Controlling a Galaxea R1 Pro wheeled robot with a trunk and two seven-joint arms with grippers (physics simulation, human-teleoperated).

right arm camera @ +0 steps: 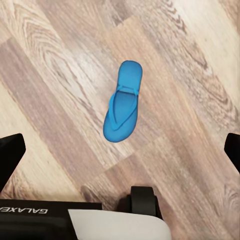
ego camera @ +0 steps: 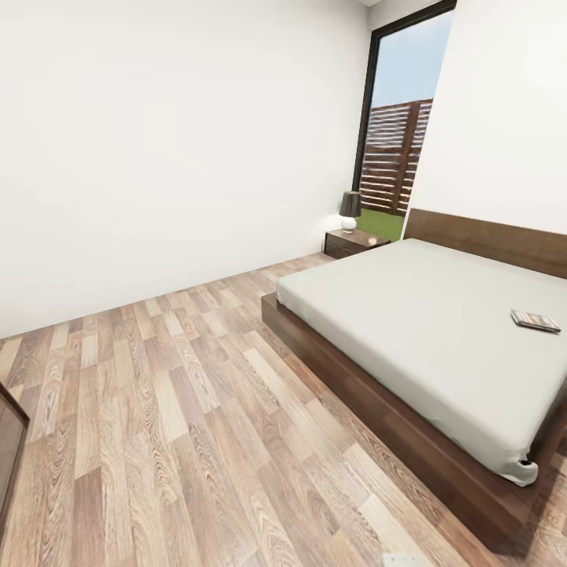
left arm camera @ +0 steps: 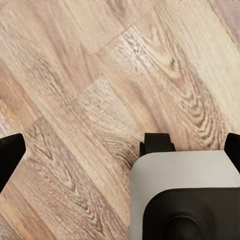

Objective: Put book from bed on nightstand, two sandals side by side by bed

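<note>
Facing the bed (ego camera: pixel 425 331) from the head view: grey mattress, dark frame, headboard along the far wall. Book (ego camera: pixel 535 320) lies flat on the mattress, toward the headboard end, apart from the edges. Nightstand (ego camera: pixel 354 242) sits at the bed's far corner just beside the frame, with a lamp (ego camera: pixel 350 210) on top. Tall window (ego camera: pixel 402 118) behind it shows a slatted fence outside. Wood floor (ego camera: pixel 157 409) covers the rest.

Right gripper (right arm camera: pixel 120 150): both fingertips sit at opposite edges of the right wrist view, spread wide, nothing between them. One blue sandal (right arm camera: pixel 122 102) lies flat on the floor ahead of the fingers, roughly centred between them, not touching either. Sole faces up with straps visible; which end is the toe is hard to tell from this angle. Robot base (right arm camera: pixel 120 222) with a caster is close under the wrist.

Left gripper (left arm camera: pixel 120 150): fingertips also at the frame edges, wide apart, empty. Bare floor planks ahead of it, and a grey base corner with a black wheel (left arm camera: pixel 159 143) beneath.
</note>
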